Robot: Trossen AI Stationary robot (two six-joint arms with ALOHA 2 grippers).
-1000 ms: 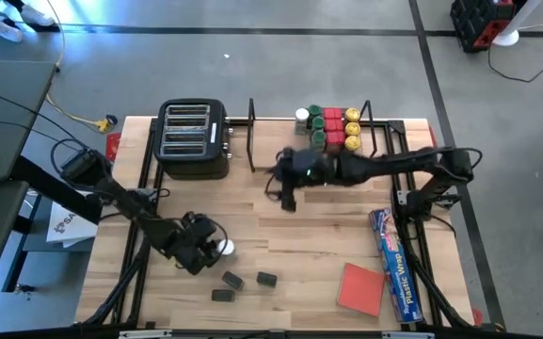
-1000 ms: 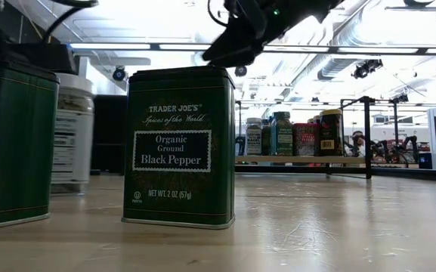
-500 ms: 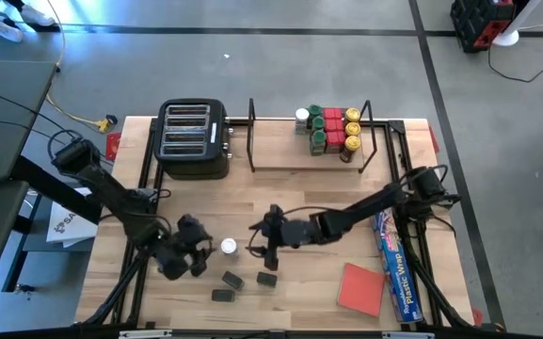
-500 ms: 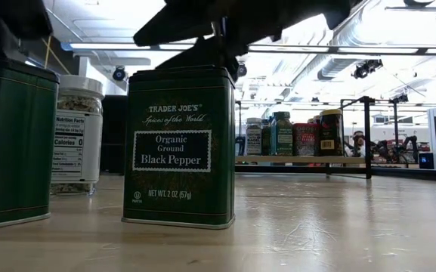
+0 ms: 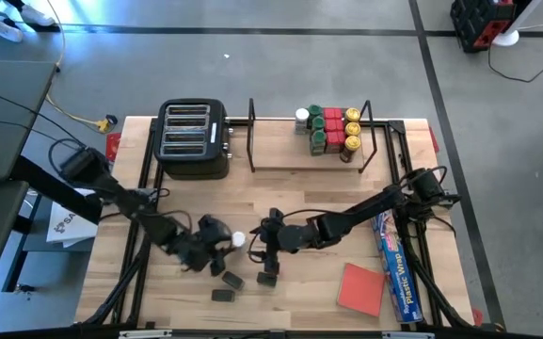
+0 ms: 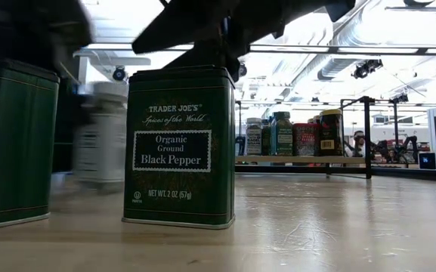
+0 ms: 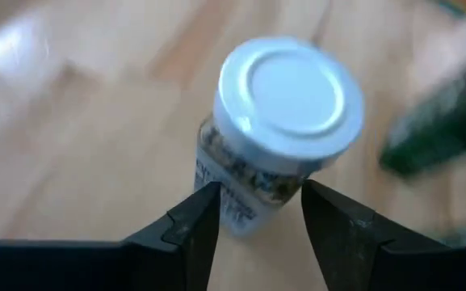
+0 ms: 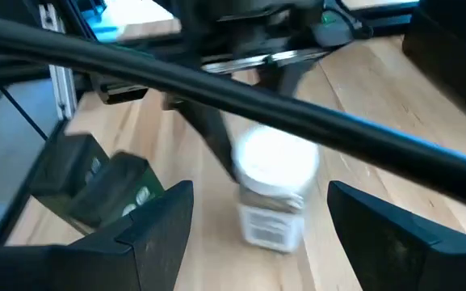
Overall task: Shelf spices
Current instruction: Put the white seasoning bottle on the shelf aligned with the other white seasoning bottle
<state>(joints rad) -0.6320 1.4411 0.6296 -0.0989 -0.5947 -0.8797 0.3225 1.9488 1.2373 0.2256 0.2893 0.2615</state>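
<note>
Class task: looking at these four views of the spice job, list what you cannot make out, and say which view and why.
- White-capped jar: label smeared by motion, low view.
- Third black tin: hidden beneath right gripper, high view.
- Shelf jar labels: too small.

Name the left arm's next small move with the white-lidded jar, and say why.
Probably carry the jar to the right gripper. The left fingers flank the white-lidded jar low on its body, and the jar moves with them, so the grip seems settled. Then hand the jar over.
</note>
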